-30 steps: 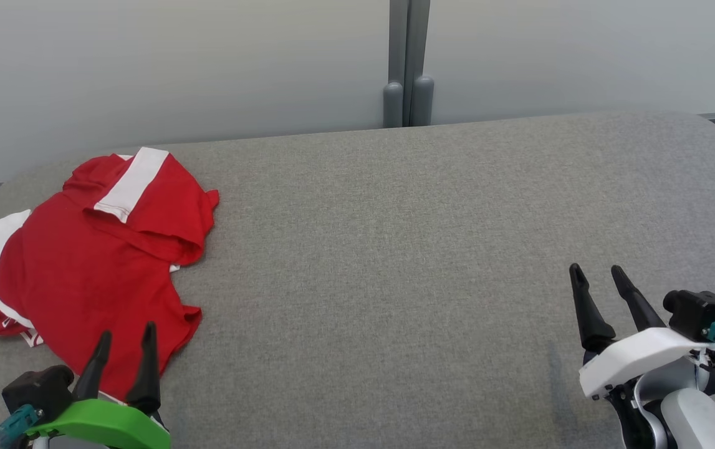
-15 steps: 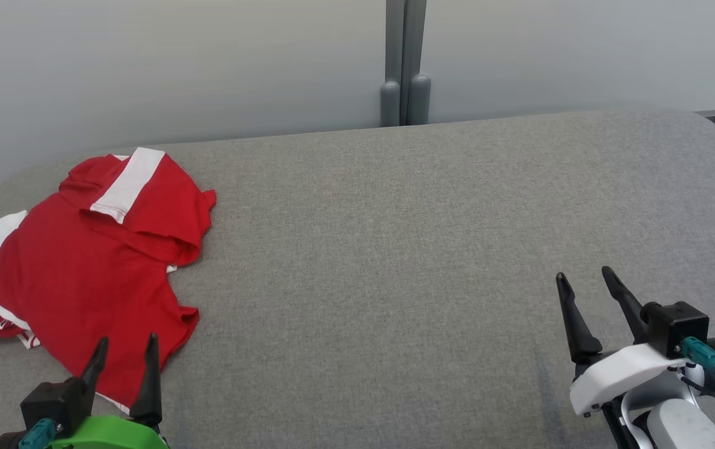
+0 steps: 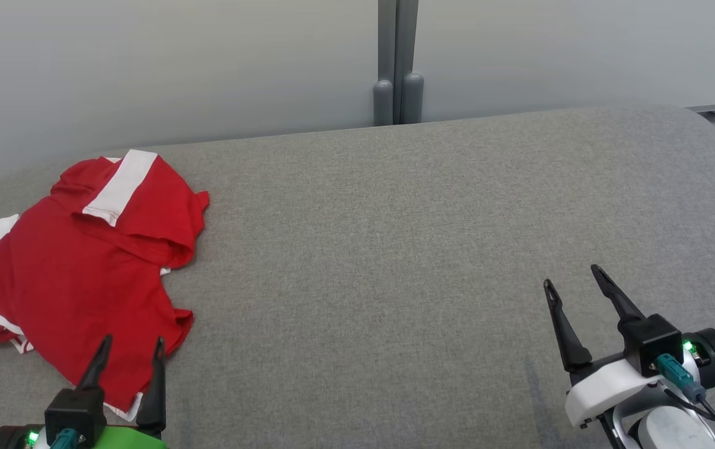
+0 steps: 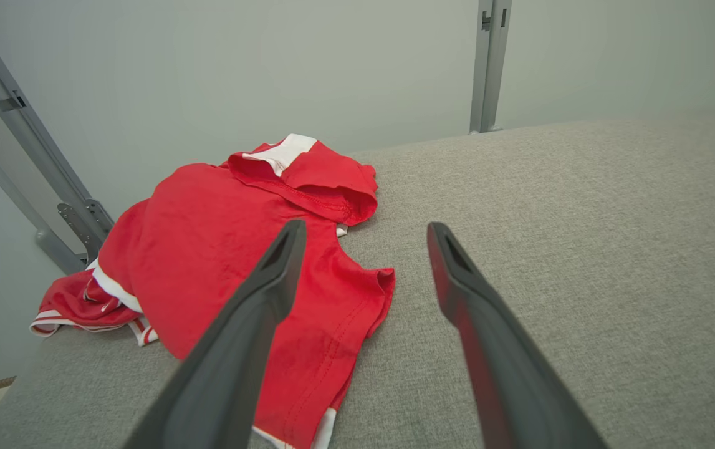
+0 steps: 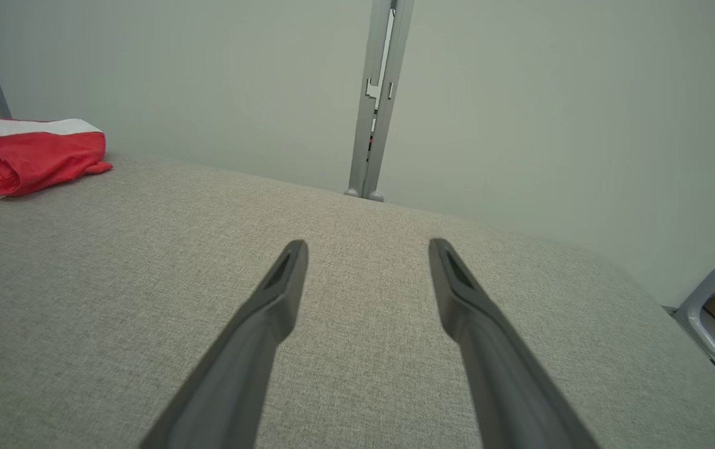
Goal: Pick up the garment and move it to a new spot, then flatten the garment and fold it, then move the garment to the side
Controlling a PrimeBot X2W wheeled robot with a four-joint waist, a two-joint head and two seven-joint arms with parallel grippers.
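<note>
1. Head view: the left gripper sits at the lower left, fingers spread wide and empty, its tips over the near hem of the red garment. The garment lies crumpled at the left end of the grey padded surface. The right gripper, equally wide and empty, is well apart from it at the lower right.
2. Left wrist view: the left gripper stands wide, one finger across the garment.
3. Right wrist view: the right gripper stands wide over bare surface, with the garment at the left edge.
</note>
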